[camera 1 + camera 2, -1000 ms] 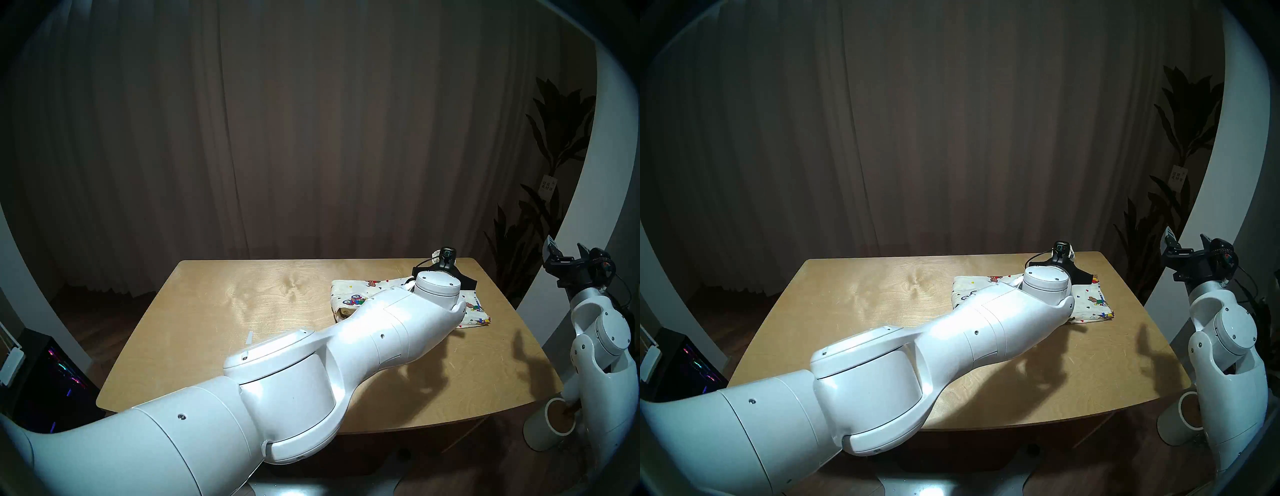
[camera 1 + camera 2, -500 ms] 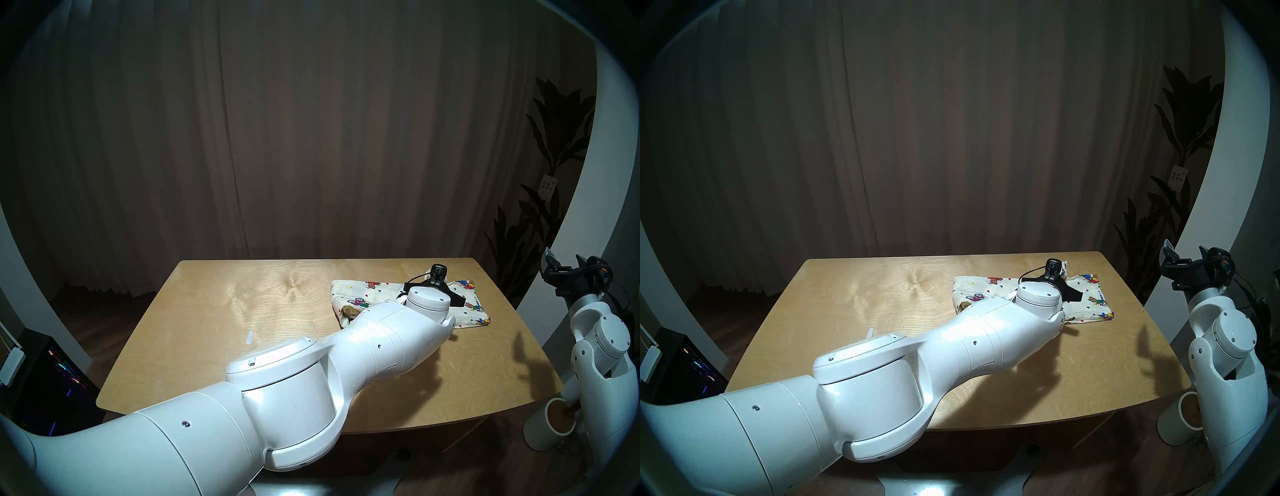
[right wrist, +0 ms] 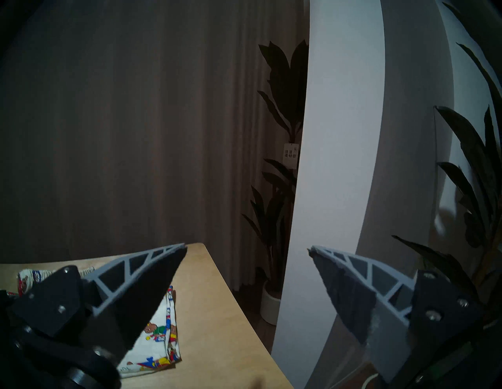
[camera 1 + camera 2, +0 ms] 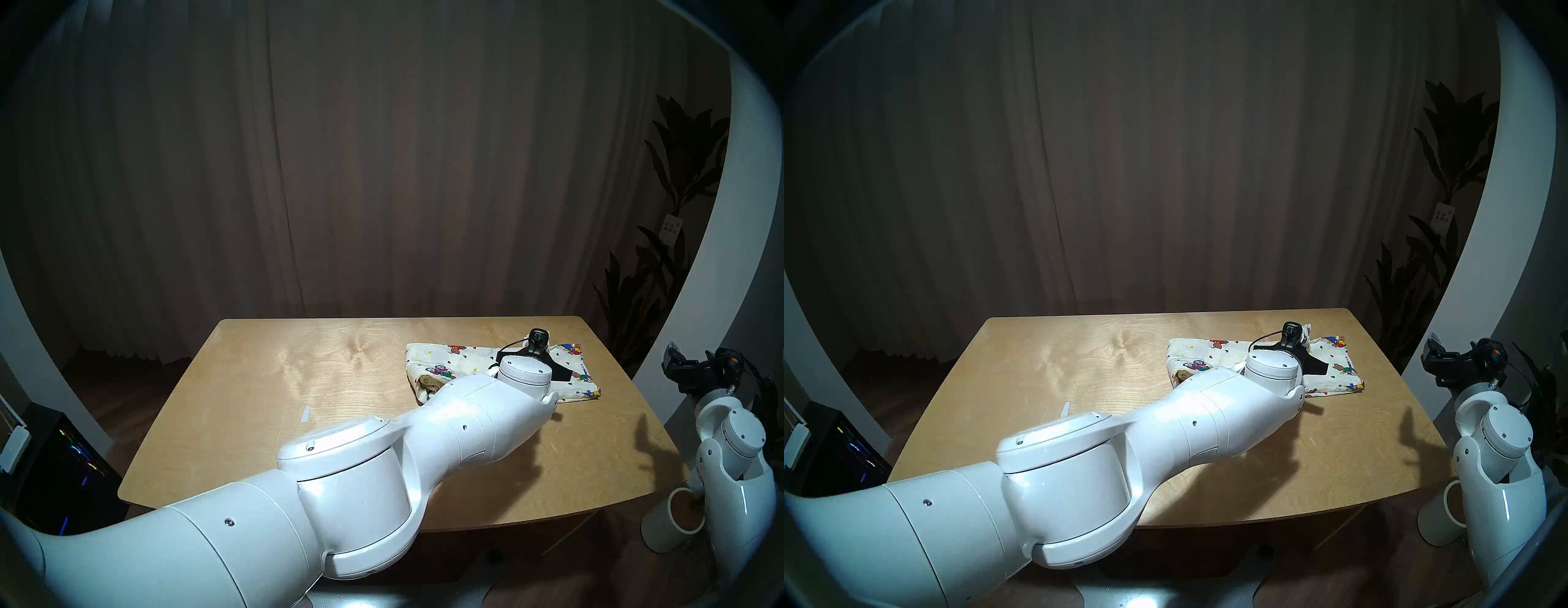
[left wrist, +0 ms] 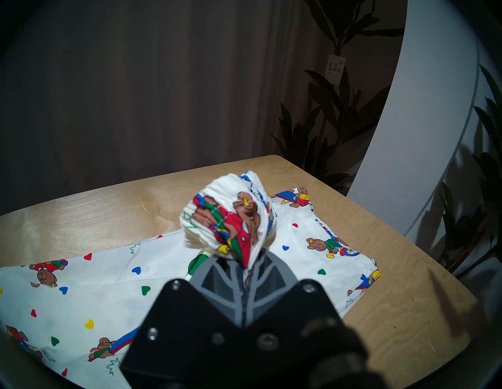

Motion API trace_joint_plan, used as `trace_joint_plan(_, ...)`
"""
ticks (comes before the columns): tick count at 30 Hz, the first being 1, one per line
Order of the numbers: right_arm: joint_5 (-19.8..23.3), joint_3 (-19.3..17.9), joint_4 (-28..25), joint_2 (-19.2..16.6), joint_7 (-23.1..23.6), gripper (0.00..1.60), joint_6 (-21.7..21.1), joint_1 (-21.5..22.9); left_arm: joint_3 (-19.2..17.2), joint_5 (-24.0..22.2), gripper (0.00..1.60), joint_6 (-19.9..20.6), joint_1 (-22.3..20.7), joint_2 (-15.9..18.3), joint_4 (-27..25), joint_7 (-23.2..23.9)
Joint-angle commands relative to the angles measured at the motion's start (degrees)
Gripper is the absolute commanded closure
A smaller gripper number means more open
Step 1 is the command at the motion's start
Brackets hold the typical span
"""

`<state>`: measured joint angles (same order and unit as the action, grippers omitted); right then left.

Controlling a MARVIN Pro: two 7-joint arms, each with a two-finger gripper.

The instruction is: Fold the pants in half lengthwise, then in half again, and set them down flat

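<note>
The left tool (image 5: 245, 274) was clamped on the gathered waistband of the thin, floppy cream teddy-bear-print pants (image 5: 298, 244), a good hold; right tool (image 3: 247, 252) gaped, empty, lower right.

The room is dim; the curtain (image 4: 382, 170) and the plant (image 4: 679, 191) stay dark. Light from above falls on the wooden table (image 4: 339, 382) and glares on the white left arm (image 4: 466, 420), which throws dark shadows on the wood. Every view bends at its dark rim. The right gripper (image 3: 247, 250) looks soft
</note>
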<state>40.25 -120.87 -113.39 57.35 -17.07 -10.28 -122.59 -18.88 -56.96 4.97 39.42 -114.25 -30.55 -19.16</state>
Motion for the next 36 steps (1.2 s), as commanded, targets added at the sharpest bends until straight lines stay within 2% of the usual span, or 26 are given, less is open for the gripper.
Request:
trace_joint_plan(1, -0.1, -0.2, 0.6, 0.8, 0.1, 0.00, 0.1, -1.3, -0.6, -0.7, 1.60, -0.8, -1.9, -0.7, -1.5, 0.1)
trace_joint_plan(6, -0.1, 0.1, 1.7, 1.5, 0.0, 0.00, -0.2, -2.0, -1.0, -1.5, 1.60, -0.8, -2.5, -0.7, -1.3, 0.1)
trace_joint_plan(7, -0.1, 0.3, 1.9, 1.6, 0.0, 0.00, -0.2, -2.1, -1.1, -1.6, 1.04, -0.9, -2.6, -0.7, -1.2, 0.1)
trace_joint_plan(8, -0.1, 0.4, 2.1, 1.7, 0.0, 0.00, -0.2, -2.2, -1.2, -1.8, 0.36, -0.9, -2.7, -0.7, -1.0, 0.1)
trace_joint_plan(10, -0.1, 0.7, 2.5, 1.9, 0.0, 0.00, -0.2, -2.4, -1.3, -2.1, 0.00, -0.9, -2.9, -0.7, -0.7, 0.1)
trace_joint_plan(20, -0.1, 2.7, 3.1, 2.3, 1.4, 0.00, 0.3, -2.2, -3.1, -3.7, 0.00, -1.8, -5.3, -0.7, 0.4, 0.2)
trace_joint_plan(26, 0.4, 7.4, 2.4, 1.8, 3.8, 0.00, 1.0, 0.5, -7.0, -5.3, 0.00, -3.8, -10.2, -0.7, 2.0, 0.1)
trace_joint_plan(27, 0.5, 8.6, 2.3, 1.7, 4.3, 0.00, 1.2, 1.5, -8.5, -5.3, 0.00, -4.9, -9.7, -0.7, 1.7, 0.0)
trace_joint_plan(33, 1.4, 14.3, 1.4, 0.7, 5.8, 0.00, 1.5, 5.8, -11.1, -5.0, 0.00, -8.2, -12.2, 3.7, 2.0, -0.2)
trace_joint_plan(36, 1.9, 16.9, 1.0, 0.7, 6.0, 0.00, 1.5, 7.9, -11.3, -4.4, 0.00, -10.0, -13.9, 6.2, 2.5, -0.7)
